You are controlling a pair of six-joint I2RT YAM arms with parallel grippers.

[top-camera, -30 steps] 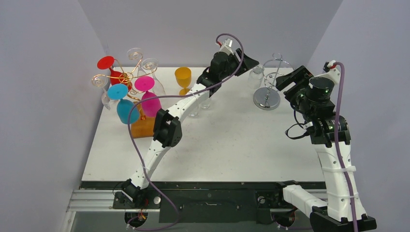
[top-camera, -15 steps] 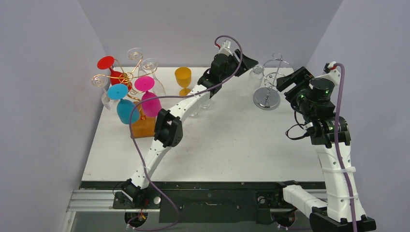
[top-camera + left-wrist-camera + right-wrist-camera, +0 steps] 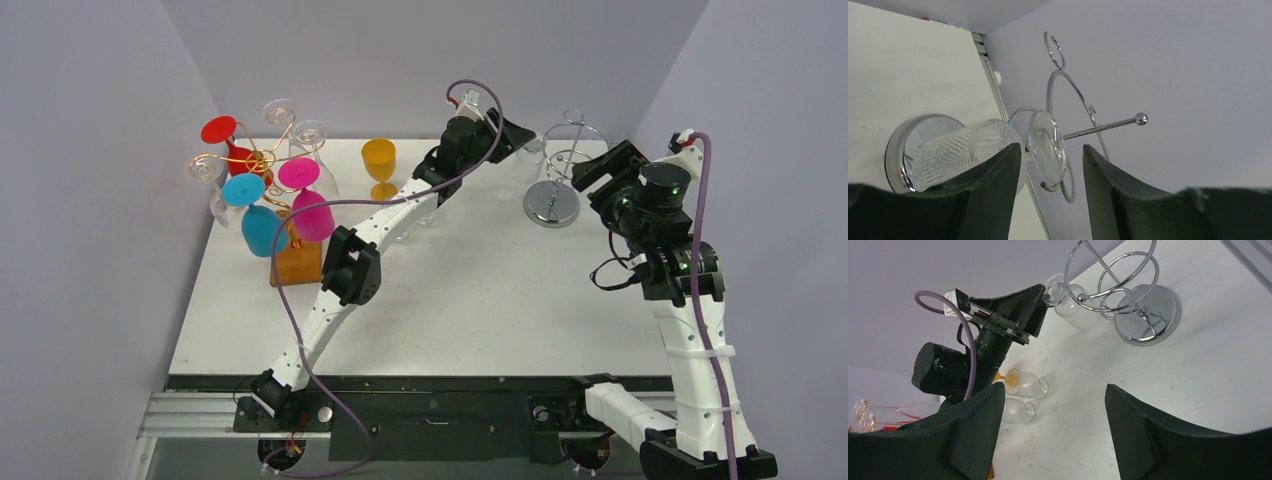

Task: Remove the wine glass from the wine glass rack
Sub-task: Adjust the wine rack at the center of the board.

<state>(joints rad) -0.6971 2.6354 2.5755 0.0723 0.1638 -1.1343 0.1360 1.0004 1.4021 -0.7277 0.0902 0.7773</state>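
Note:
A clear wine glass (image 3: 528,158) hangs upside down on the chrome wire rack (image 3: 552,203) at the back right of the table. In the left wrist view its patterned bowl (image 3: 963,150) lies behind my left finger, and its round foot (image 3: 1047,145) sits between the jaws, close to the left finger with a gap to the right one. My left gripper (image 3: 1051,147) is open around that foot, with the rack's rod (image 3: 1100,127) beyond it. My right gripper (image 3: 598,168) hovers open and holds nothing, just right of the rack (image 3: 1143,315).
A gold wire rack (image 3: 262,160) hung with coloured and clear glasses stands on an orange block (image 3: 297,262) at the back left. An orange goblet (image 3: 379,160) stands at the back centre. Two small clear glasses (image 3: 1025,385) stand on the table under my left arm.
My left gripper has edged down, and its jaws have narrowed a little around the glass's foot. The right arm has not moved.

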